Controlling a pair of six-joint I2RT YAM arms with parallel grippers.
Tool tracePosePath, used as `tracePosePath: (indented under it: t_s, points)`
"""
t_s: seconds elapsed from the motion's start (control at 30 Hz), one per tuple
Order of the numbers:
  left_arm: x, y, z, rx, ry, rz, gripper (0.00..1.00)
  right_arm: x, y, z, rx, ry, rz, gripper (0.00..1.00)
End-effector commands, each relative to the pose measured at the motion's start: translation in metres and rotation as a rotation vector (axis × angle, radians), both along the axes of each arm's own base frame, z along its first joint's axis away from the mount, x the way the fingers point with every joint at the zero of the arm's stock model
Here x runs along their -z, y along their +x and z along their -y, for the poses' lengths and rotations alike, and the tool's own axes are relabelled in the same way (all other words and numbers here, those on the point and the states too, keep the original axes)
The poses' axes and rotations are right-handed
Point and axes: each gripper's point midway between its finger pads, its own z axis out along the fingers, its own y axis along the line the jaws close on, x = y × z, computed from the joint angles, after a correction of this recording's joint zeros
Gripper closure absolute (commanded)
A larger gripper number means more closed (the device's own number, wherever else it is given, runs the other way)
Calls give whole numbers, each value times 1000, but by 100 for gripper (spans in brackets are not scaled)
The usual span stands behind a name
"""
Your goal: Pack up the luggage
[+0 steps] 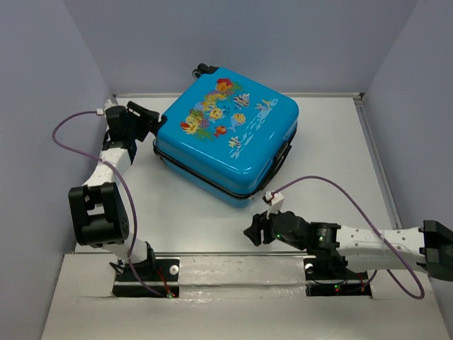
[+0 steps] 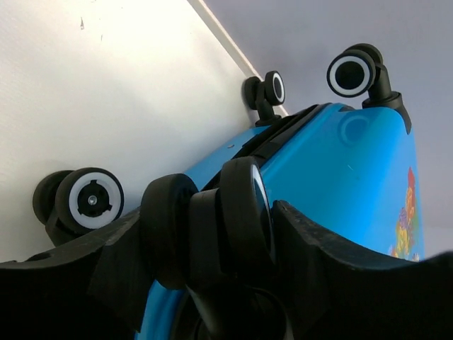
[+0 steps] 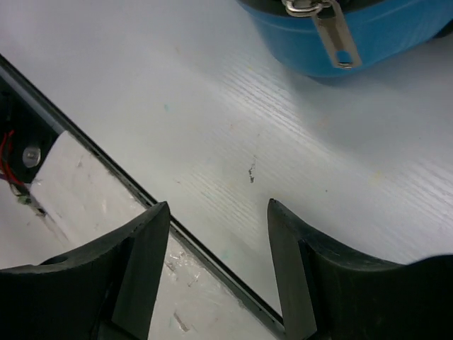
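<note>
Black-and-white caster wheel point(image 2: 241, 205) sits inside left pincer point(image 2: 209, 212), grip unclear; right pincer point(image 3: 216, 209) wide, empty, above white table point(image 3: 212, 106); blue hard-shell suitcase point(image 3: 386, 42), zipper pull point(image 3: 333, 35) ahead.

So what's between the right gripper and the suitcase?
Only bare table lies between the right gripper and the suitcase; the right wrist view shows it best.

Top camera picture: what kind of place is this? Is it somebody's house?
Probably not a house. It looks like a robot test booth. Plain grey walls box in a white table. A left arm and a right arm are bolted at its near edge, and a blue suitcase lies on it.
</note>
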Motion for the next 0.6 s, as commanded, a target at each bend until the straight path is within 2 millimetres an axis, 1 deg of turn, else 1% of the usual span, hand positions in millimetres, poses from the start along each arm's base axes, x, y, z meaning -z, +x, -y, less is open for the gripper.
tracePosePath:
  t_s: [0.0,0.03,0.07,0.13,0.17,0.2,0.23,0.3,0.33,0.4,0.43,0.5,0.53,0.57]
  points:
    - [-46,12,6,14,-43,173,33,-9,25,11,155,-57,23,35]
    - [-48,13,7,17,-43,188,46,-11,30,14,173,-64,36,35]
    - [-49,12,8,21,-45,194,55,-15,40,18,201,-59,44,35]
    - [-50,13,8,25,-42,203,76,-20,53,24,190,-74,71,36]
    - [-50,13,8,26,-39,205,91,-23,62,28,203,-62,74,36]
    - [-51,13,9,32,-37,208,94,-37,70,26,187,-30,138,37]
    - [-50,14,9,34,-38,207,94,-43,71,23,152,-8,165,38]
    - [-49,13,9,34,-35,209,94,-54,79,25,156,19,206,38]
    - [-48,12,8,30,-30,209,94,-65,83,21,122,42,263,38]
    - [-44,10,8,29,-29,203,94,-68,92,21,116,44,277,38]
    - [-46,10,9,33,-33,209,94,-69,96,15,82,40,274,38]
    - [-43,8,10,35,-37,204,94,-70,97,10,67,38,279,38]
    - [-43,8,10,34,-40,205,94,-74,100,6,52,53,288,38]
    - [-43,7,11,38,-42,207,94,-73,97,1,20,55,282,38]
